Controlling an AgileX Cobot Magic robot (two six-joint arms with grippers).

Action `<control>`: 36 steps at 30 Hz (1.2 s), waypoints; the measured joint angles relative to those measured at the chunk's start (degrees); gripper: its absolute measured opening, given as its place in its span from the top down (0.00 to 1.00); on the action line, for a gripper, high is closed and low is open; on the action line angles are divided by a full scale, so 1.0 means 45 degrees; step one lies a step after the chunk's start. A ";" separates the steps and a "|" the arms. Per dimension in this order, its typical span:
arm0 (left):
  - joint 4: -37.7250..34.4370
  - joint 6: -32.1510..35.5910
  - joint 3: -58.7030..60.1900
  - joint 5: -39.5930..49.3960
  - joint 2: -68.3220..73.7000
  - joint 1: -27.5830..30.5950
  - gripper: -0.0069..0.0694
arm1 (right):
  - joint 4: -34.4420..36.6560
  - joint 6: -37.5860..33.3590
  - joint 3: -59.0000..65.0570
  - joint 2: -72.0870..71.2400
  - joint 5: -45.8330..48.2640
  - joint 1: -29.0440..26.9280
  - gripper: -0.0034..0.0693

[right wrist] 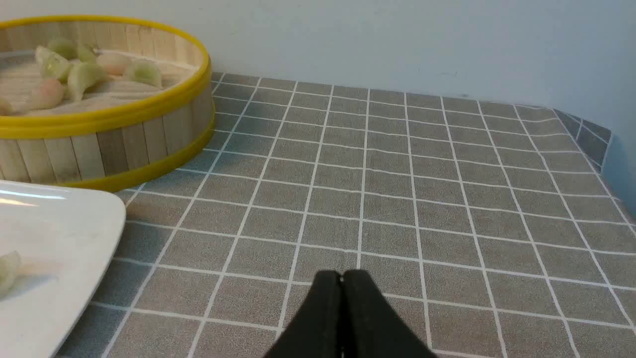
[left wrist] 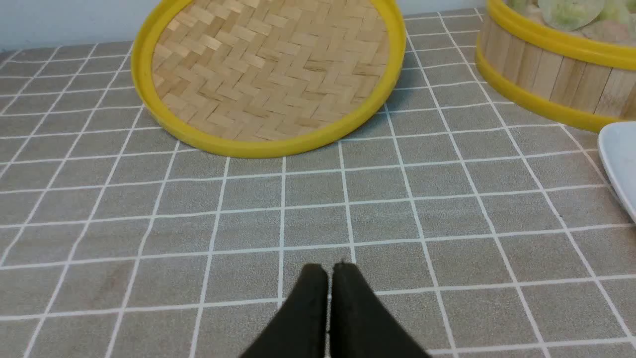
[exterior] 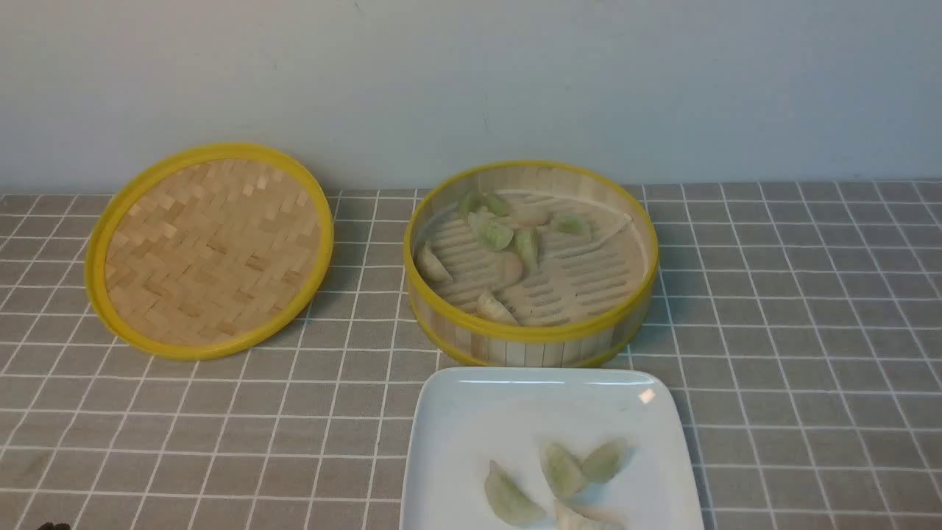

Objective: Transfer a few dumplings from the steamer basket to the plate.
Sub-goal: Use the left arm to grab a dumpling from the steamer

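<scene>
plate (exterior: 471, 412): glossy white | steamer basket (exterior: 515, 342): bamboo slats | lid (exterior: 210, 250): woven

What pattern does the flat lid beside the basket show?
The lid has a herringbone bamboo weave, yellow rim; best in the left wrist view.

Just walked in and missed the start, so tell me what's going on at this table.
Nothing is being handled right now. The left gripper and right gripper are both shut and empty, over bare tablecloth. A few dumplings lie on the plate, more sit in the steamer basket behind it, and the lid is off, to the basket's left.
</scene>
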 joint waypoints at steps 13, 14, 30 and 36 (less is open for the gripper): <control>0.0000 0.0000 0.0000 0.0000 0.0000 0.0000 0.92 | 0.0000 0.0000 0.0000 0.0000 0.0000 0.0000 0.97; 0.0000 0.0000 0.0000 0.0000 0.0000 0.0000 0.92 | 0.0000 0.0000 0.0000 0.0000 0.0000 0.0000 0.97; 0.0000 0.0000 0.0000 0.0000 0.0000 0.0000 0.92 | 0.0000 0.0000 0.0000 0.0000 0.0000 0.0000 0.97; -0.0606 -0.0145 0.0029 -0.0899 0.0000 0.0000 0.92 | 0.0000 0.0000 0.0000 0.0000 0.0000 0.0000 0.97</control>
